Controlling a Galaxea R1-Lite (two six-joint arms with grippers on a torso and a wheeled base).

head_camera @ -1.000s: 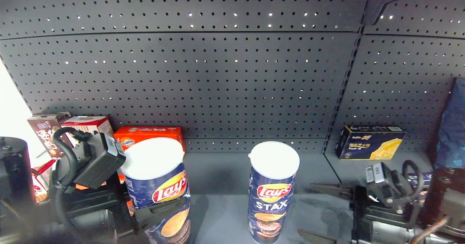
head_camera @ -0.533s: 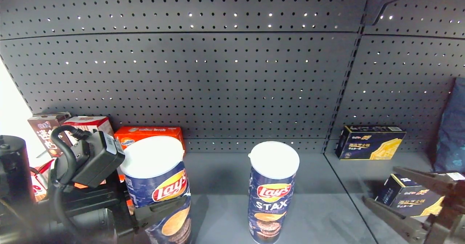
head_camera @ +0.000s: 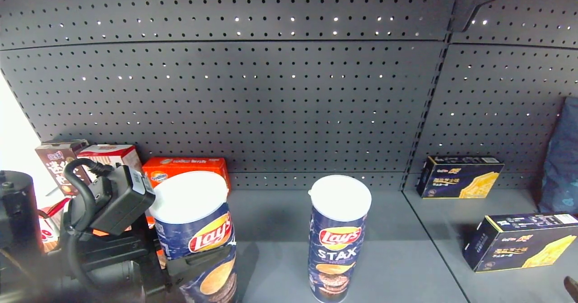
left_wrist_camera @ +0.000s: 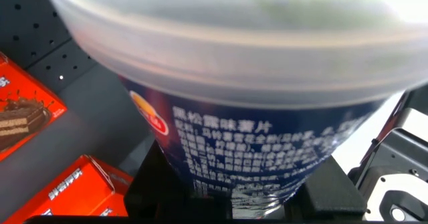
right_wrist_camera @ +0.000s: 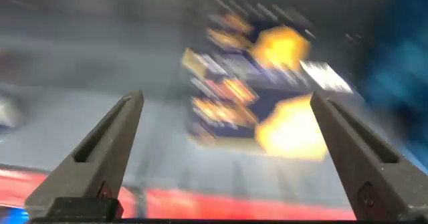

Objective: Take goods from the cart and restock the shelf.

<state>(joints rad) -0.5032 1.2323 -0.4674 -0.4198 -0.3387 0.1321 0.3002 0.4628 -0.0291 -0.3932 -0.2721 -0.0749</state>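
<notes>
The chips can (head_camera: pixel 192 221) is clamped in the left tool (head_camera: pixel 198 260), near the standing can (head_camera: pixel 338 240) on the shelf (head_camera: pixel 280 258), to its left. The right tool (right_wrist_camera: pixel 227 150) is spread wide and holds nothing. A dark blue box (head_camera: pixel 519 242) lies well to the standing can's right.

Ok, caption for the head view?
Left hand grips a chip can at the shelf beside a standing can; rear blue box and front blue box lie right.

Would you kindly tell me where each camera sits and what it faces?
Head view: on the head, looking down at the shelf; left gripper holds a chip can.
Left wrist view: left wrist, close against that can.
Right wrist view: right wrist, facing a blue box past the open right gripper.
Shared: head and left wrist views show the can.
</notes>
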